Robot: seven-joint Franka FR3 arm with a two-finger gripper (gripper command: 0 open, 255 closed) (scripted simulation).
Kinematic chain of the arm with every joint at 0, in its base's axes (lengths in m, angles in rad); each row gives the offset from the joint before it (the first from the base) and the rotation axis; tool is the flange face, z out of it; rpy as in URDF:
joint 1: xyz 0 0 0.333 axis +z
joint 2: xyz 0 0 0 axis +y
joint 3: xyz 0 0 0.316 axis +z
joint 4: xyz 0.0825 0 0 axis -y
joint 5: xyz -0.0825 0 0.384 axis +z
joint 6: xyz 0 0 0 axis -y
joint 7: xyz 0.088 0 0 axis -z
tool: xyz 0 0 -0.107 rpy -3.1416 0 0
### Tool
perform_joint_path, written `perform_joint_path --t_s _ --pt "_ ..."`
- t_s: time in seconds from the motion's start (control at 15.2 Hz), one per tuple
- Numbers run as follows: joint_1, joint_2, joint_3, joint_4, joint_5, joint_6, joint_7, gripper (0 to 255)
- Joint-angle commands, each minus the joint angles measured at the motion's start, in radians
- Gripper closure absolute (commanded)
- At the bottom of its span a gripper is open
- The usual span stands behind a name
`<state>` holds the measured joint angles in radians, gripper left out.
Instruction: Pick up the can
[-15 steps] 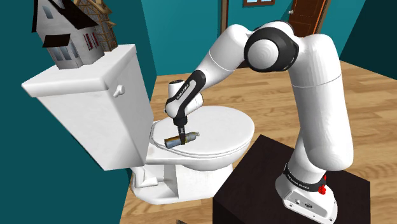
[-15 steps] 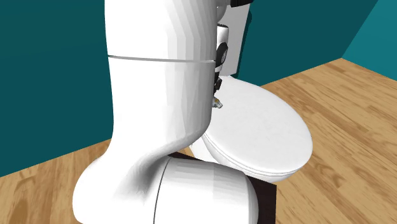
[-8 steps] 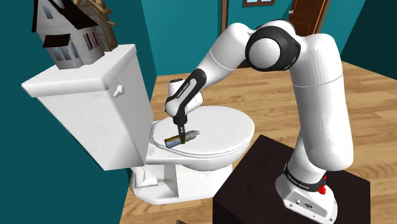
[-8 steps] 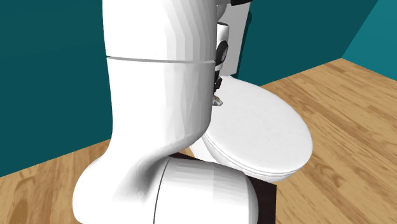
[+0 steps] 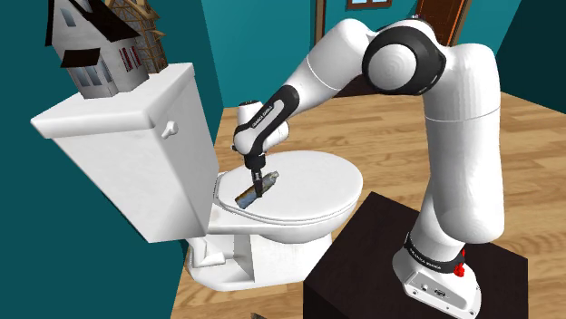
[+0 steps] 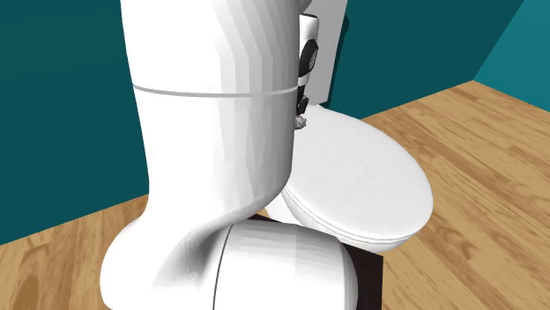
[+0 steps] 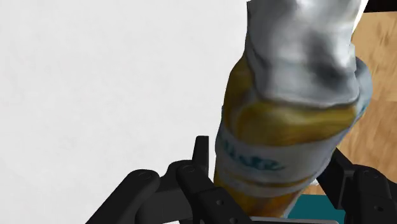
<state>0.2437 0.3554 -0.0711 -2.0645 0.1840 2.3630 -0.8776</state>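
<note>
The grasp looks made, and the lift is the step in hand. The gripper [image 5: 259, 182] is clamped on the can [image 5: 257, 189], with its black fingers [image 7: 202, 159] pressed against either side of the body in the wrist view. In the shoulder view the can hangs tilted over the closed toilet lid [image 5: 313, 186], at about nine o'clock on the lid near the hinge edge, its upper end toward one o'clock and its lower end toward seven. Whether that lower end touches the lid I cannot tell. The tilt suggests the hold is off-centre. So the next move calls for a slow, straight rise toward twelve o'clock, clear of the lid and away from the tank [image 5: 127, 145] at nine o'clock, with a firm squeeze so the can does not swing or slip.

The can is a small cylinder – a yellow-gold body, a white band with teal lettering around it, and a dull, crumpled-looking silver-grey end pointing away from the hand
</note>
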Motion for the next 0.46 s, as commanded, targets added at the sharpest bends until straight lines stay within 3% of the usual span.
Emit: perform_joint_path --t_s 0.0,0.4 --pt "0.0 -0.022 -0.003 -0.001 -0.005 -0.021 0.003 255" --pt "0.002 -0.06 -0.007 0.008 -0.015 -0.067 0.013 255"
